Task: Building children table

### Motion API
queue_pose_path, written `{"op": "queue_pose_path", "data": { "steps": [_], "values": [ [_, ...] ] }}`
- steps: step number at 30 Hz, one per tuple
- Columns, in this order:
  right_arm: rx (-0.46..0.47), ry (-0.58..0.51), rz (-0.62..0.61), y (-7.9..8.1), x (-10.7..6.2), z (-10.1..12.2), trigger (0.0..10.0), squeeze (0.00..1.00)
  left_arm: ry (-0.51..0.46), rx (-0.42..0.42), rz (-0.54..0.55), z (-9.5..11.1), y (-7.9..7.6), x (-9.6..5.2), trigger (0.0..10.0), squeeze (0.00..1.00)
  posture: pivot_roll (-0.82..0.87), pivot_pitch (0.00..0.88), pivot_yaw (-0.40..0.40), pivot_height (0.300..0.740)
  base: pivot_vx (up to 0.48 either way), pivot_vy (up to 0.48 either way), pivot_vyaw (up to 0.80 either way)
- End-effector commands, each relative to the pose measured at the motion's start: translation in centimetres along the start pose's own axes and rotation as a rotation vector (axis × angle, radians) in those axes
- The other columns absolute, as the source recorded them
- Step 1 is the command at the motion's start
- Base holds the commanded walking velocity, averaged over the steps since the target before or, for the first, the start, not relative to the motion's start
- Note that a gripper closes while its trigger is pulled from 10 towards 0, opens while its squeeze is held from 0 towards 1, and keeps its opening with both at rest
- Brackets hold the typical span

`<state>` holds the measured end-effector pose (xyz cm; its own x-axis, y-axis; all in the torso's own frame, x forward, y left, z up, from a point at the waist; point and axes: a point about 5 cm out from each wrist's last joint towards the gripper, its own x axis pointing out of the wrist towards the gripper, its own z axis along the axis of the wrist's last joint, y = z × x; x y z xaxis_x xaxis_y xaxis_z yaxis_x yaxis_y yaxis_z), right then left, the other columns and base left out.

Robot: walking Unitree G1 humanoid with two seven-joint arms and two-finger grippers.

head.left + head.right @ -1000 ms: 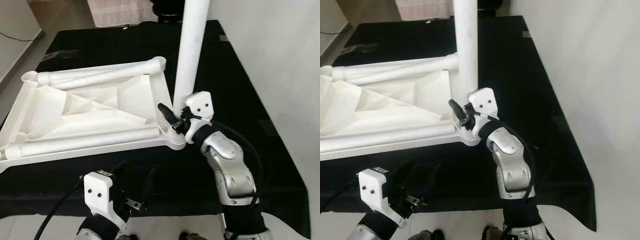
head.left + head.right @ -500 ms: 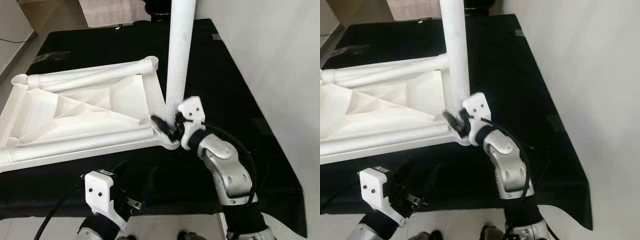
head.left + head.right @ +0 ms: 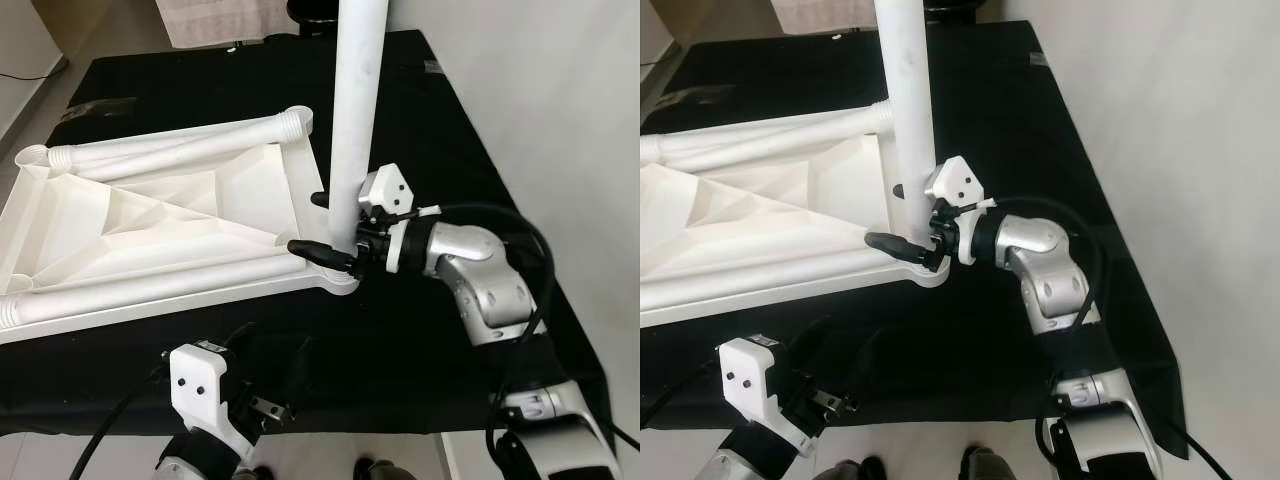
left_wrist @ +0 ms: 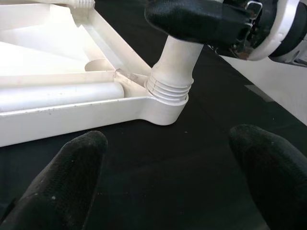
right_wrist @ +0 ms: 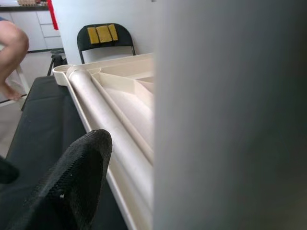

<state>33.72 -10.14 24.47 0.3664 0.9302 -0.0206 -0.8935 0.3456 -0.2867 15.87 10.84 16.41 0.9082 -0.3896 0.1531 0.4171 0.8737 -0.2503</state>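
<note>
A black cloth (image 3: 440,140) covers the surface, reaching from the near edge to the far one. On it lies a white tabletop (image 3: 150,225) turned underside up, taking up the left and middle. Three white legs (image 3: 170,150) lie flat, two along its far side and one along its near side, and a fourth leg (image 3: 355,110) stands upright at its near right corner.

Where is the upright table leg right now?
In the left eye view, the table leg stands upright in the near right corner socket of the upturned white tabletop, with the right gripper around its lower end.
</note>
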Motion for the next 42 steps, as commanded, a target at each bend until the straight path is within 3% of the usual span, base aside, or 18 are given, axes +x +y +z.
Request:
{"op": "queue_pose_path", "data": {
  "steps": [1, 2, 3, 4, 5, 22, 23, 24, 25, 26, 27, 28, 29, 30, 32, 38, 42],
  "values": [
    [-0.004, -0.038, 0.072, -1.5, 0.1, 0.9, 9.3, 0.00, 0.014, -0.010, 0.004, -0.1, -0.3, -0.3, 10.0, 0.00, 0.03, 0.250, -0.004, 0.740, 0.000, 0.000, 0.00],
    [-0.001, -0.047, 0.087, -2.0, 0.0, 1.3, 9.3, 0.00, 0.014, -0.010, 0.004, -0.1, -0.3, -0.4, 10.0, 0.00, 0.03, 0.250, -0.004, 0.740, 0.000, 0.000, 0.00],
    [0.005, -0.051, 0.093, -2.5, 0.0, 1.4, 4.5, 0.00, 0.016, -0.010, 0.003, -0.1, -0.4, -0.4, 10.0, 0.00, 0.03, 0.253, -0.006, 0.740, 0.000, 0.000, 0.00],
    [0.005, -0.051, 0.093, -2.5, 0.0, 1.4, 4.5, 0.00, 0.016, -0.010, 0.003, -0.1, -0.4, -0.4, 10.0, 0.00, 0.03, 0.253, -0.006, 0.740, 0.000, 0.000, 0.00],
    [0.017, -0.054, 0.101, -2.8, -0.1, 1.5, 0.0, 0.00, 0.016, -0.011, 0.003, 0.0, -0.4, -0.4, 10.0, 0.00, 0.03, 0.256, -0.005, 0.740, 0.000, 0.000, 0.00],
    [0.051, -0.012, 0.181, -3.3, -1.3, -0.1, 0.0, 0.00, 0.025, -0.015, 0.005, 0.1, -0.8, -0.8, 10.0, 0.00, 0.04, 0.273, -0.009, 0.740, 0.000, 0.000, 0.00],
    [0.041, 0.006, 0.145, -3.3, -1.4, -0.6, 0.0, 0.00, 0.025, -0.016, 0.005, 0.1, -0.7, -0.8, 10.0, 0.00, 0.03, 0.274, -0.015, 0.740, 0.000, 0.000, 0.00],
    [0.042, 0.085, -0.043, -2.5, -1.2, -2.4, 0.0, 0.00, 0.025, -0.016, 0.006, 0.1, -0.7, -0.8, 10.0, 0.00, 0.03, 0.275, -0.020, 0.740, 0.000, 0.000, 0.00],
    [0.058, 0.124, -0.141, -2.1, -1.0, -3.2, 0.0, 0.00, 0.025, -0.016, 0.007, 0.1, -0.6, -0.9, 10.0, 0.00, 0.03, 0.275, -0.020, 0.740, 0.000, 0.000, 0.00],
    [0.031, 0.171, -0.369, -1.5, -0.7, -4.0, 0.0, 0.00, 0.025, -0.015, 0.008, 0.1, -0.5, -0.9, 10.0, 0.00, 0.02, 0.278, -0.019, 0.740, 0.000, 0.000, 0.00],
    [0.063, 0.212, -0.581, -0.6, -0.8, -4.7, 0.0, 0.00, 0.025, -0.014, 0.009, 0.2, -0.4, -0.9, 10.0, 0.00, 0.02, 0.281, -0.015, 0.740, 0.000, 0.000, 0.00],
    [0.063, 0.212, -0.581, -0.6, -0.8, -4.7, 0.0, 0.00, 0.025, -0.014, 0.009, 0.2, -0.4, -0.9, 10.0, 0.00, 0.02, 0.281, -0.015, 0.740, 0.000, 0.000, 0.00],
    [0.106, 0.228, -0.679, 1.1, -1.0, -5.1, 0.0, 0.00, 0.025, -0.014, 0.009, 0.2, -0.3, -0.9, 10.0, 0.00, 0.01, 0.286, 0.003, 0.740, 0.000, 0.000, 0.00],
    [0.106, 0.228, -0.679, 1.1, -1.0, -5.1, 0.0, 0.00, 0.025, -0.014, 0.009, 0.2, -0.3, -0.9, 10.0, 0.00, 0.01, 0.286, 0.003, 0.740, 0.000, 0.000, 0.00],
    [0.157, 0.211, -0.753, 3.0, -0.9, -5.0, 0.0, 0.00, 0.029, -0.015, 0.005, 0.1, -0.1, -0.8, 10.0, 0.00, 0.00, 0.270, 0.012, 0.740, 0.000, 0.000, 0.00],
    [0.126, 0.168, -0.764, 2.6, -0.2, -4.2, 0.0, 0.00, 0.034, -0.015, -0.007, -0.1, -0.1, -0.5, 10.0, 0.00, 0.00, 0.254, 0.008, 0.740, 0.000, 0.000, 0.00],
    [0.149, 0.152, -0.725, 3.4, 1.1, -3.7, 0.0, 0.00, 0.029, -0.016, -0.001, -0.1, 0.0, -0.5, 10.0, 0.00, 0.00, 0.252, 0.005, 0.740, 0.000, 0.000, 0.00]
  ]
}}
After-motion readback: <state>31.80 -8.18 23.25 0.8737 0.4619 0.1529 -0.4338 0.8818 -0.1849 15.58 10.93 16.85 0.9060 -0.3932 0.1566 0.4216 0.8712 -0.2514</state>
